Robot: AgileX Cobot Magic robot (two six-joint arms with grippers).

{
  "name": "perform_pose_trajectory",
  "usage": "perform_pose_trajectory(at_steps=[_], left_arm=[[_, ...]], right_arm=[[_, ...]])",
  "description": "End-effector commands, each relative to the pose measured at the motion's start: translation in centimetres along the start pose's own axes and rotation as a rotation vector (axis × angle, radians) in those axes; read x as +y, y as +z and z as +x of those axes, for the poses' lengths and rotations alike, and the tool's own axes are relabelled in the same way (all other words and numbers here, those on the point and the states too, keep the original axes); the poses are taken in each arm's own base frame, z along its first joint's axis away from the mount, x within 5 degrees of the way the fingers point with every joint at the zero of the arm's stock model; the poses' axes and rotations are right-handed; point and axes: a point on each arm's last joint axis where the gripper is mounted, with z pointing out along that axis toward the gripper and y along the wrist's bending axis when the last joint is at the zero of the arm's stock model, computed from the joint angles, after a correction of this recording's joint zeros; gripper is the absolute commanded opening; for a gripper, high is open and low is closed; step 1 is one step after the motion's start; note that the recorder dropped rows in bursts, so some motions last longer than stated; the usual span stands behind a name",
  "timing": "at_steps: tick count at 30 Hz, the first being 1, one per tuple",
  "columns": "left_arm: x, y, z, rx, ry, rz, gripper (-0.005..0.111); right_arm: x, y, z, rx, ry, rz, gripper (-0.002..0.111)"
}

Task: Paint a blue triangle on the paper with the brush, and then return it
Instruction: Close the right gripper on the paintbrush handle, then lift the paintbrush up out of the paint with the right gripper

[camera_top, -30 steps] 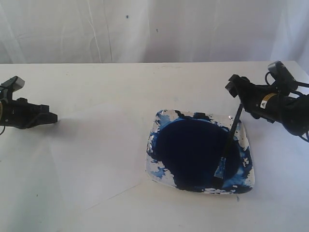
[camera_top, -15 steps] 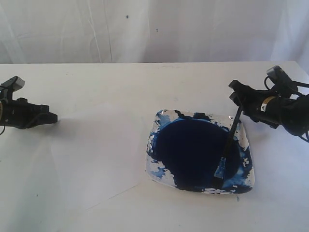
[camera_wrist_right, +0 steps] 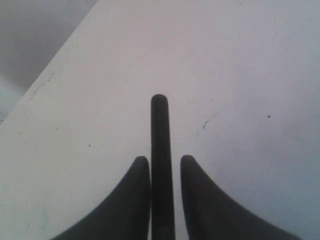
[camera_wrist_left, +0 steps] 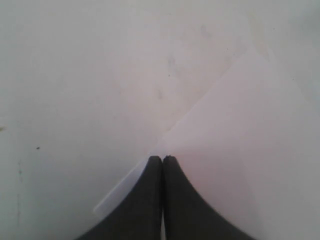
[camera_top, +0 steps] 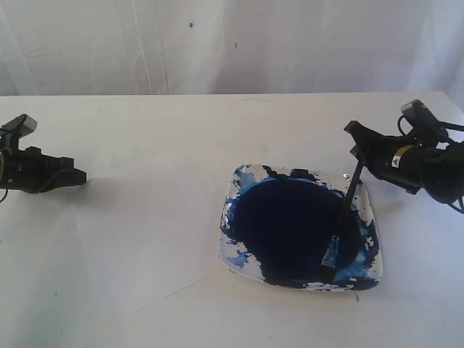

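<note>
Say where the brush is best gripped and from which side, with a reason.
Grip the brush by its upper handle, from the far right: that end leans out over the dish rim, while the bristle end lies in the paint.

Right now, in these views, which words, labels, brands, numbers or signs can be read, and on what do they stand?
None can be read.
Small yellow sticker on the right arm: too small and blurred to read.
The paint dish, the brush and the paper: no writing visible.

brush [camera_wrist_right: 159, 150]: handle cut by frame edge | paper [camera_top: 145, 239]: edges faint
</note>
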Motion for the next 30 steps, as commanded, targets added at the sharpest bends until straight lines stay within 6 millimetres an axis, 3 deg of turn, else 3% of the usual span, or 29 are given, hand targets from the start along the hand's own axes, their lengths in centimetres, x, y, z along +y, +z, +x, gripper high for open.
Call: perform_pose_trajectory(at_steps=[1, 9, 14, 30], left_arm=[[0.1, -0.1, -0.1, 0.001, 0.012, -0.01, 0.0], [0.1, -0.1, -0.1, 0.001, 0.012, -0.01, 0.0], [0.1, -0.1, -0.1, 0.001, 0.012, -0.01, 0.0], [0.1, -0.1, -0.1, 0.001, 0.012, -0.01, 0.0]], right_arm=[[0.0, 0.0, -0.1, -0.005, 0.007, -0.003, 0.014], [0.0, 0.0, -0.2, -0.02, 0.035, 0.0, 0.0], [0.3, 0.0, -0.7, -0.072, 0.083, -0.038, 0.0], [3.5, -1.2, -3.1, -0.325, 0.106, -0.425, 0.0]])
